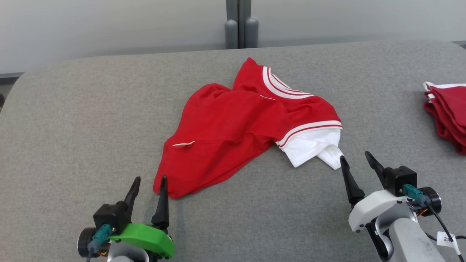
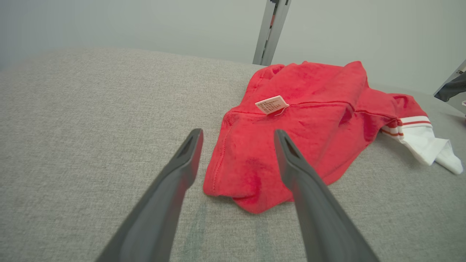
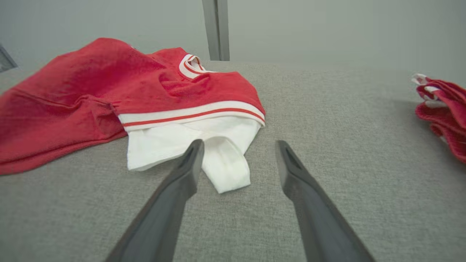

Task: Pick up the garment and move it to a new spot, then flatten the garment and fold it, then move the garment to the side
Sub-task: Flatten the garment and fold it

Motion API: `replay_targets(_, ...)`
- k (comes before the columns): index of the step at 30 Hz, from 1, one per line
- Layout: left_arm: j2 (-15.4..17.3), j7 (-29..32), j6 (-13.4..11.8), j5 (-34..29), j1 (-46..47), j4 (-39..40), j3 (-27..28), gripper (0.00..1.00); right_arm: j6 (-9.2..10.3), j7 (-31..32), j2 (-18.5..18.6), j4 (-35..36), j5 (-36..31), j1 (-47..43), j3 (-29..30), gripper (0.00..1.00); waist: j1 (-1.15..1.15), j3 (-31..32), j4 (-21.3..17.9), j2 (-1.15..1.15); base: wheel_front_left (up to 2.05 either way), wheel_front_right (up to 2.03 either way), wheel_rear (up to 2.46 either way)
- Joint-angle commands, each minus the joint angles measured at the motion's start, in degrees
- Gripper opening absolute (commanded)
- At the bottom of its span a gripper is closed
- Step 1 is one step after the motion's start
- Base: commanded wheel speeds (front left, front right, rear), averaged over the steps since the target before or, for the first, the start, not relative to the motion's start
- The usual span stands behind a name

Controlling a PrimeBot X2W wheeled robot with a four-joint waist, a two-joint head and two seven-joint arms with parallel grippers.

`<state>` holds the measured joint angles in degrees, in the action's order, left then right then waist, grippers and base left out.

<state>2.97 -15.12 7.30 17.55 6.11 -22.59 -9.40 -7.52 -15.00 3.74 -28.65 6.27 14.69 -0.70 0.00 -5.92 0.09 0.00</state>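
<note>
The garment (image 1: 233, 127) is a red shirt with white striped trim and a white sleeve end, lying crumpled on the grey table. A small white label (image 2: 271, 104) sticks out of it. My left gripper (image 1: 150, 182) stands open just at the garment's near left corner (image 2: 247, 182), holding nothing. My right gripper (image 1: 355, 158) is open too, its left finger beside the white sleeve end (image 3: 222, 163), nothing between the fingers.
A stack of folded red garments (image 1: 447, 112) lies at the table's right edge (image 3: 442, 109). The grey cloth-covered table (image 1: 72, 127) spreads wide to the left. A grey post (image 1: 240, 25) rises behind the table's far edge.
</note>
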Motion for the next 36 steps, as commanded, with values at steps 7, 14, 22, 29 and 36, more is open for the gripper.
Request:
replay_targets(7, 0.0, 0.0, 0.3, 1.7, 2.2, 0.9, -2.8, 1.0, 0.07, -0.3, 1.5, -6.1, -4.1, 2.7, 2.6, 1.0, 0.0, -2.4, 3.0, 0.0, 0.0, 0.0, 0.0)
replay_targets(14, 0.0, 0.0, 0.3, 2.3, 3.1, 1.2, -4.0, 1.0, 0.07, -0.3, 1.3, -10.4, -5.2, 5.8, 4.6, 1.0, 0.0, -4.3, 4.8, 0.0, 0.0, 0.0, 0.0)
replay_targets(22, 0.0, 0.0, 0.3, 3.0, 3.5, 1.3, -4.3, 1.0, 0.08, -0.1, 1.3, -15.0, -5.3, 7.1, 5.0, 0.0, 0.0, -5.1, 5.7, 0.0, 0.0, 0.0, 0.0)
replay_targets(29, 0.0, 0.0, 0.3, 3.2, 3.2, 1.4, -3.6, 1.0, 0.08, -0.2, 3.1, -7.6, -7.0, 8.3, 5.2, 0.0, 0.0, -4.4, 4.6, 0.0, 0.0, 0.0, 0.0)
replay_targets(36, 0.0, 0.0, 0.3, 3.5, 1.5, 1.0, -2.9, 1.0, 0.07, -0.2, 7.4, 6.1, -9.5, 6.7, 2.6, 0.0, 0.0, -1.6, 2.4, 0.0, 0.0, 0.0, 0.0)
